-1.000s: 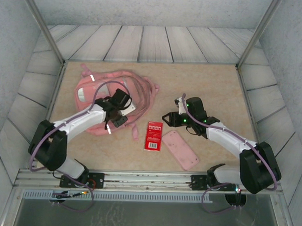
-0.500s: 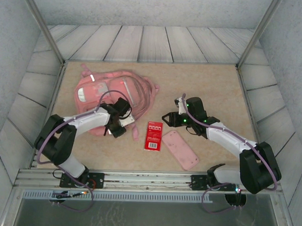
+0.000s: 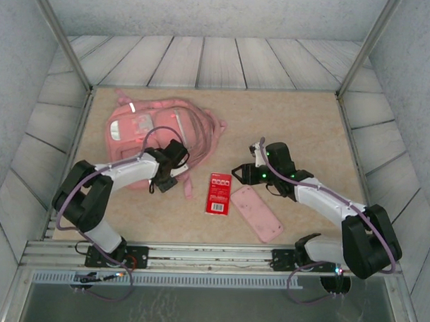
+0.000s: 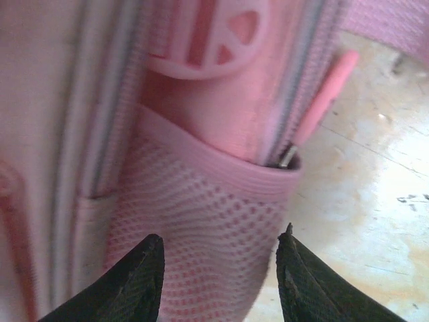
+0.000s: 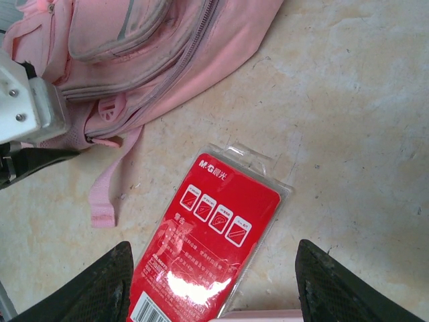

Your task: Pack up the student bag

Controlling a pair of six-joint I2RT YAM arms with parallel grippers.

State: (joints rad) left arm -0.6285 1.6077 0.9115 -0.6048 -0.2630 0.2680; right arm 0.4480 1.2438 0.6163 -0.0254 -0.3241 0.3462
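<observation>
White arms (image 3: 126, 170), black joints (image 3: 78, 203), purple cables (image 3: 151, 133)

Soft pink student bag (image 3: 135, 126) lying flat, left side

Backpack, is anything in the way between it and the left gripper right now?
Nothing visible. The left gripper is open right at the mesh side pocket of the backpack, with no object between them. The red packet and the pencil case lie off to the side.
</observation>
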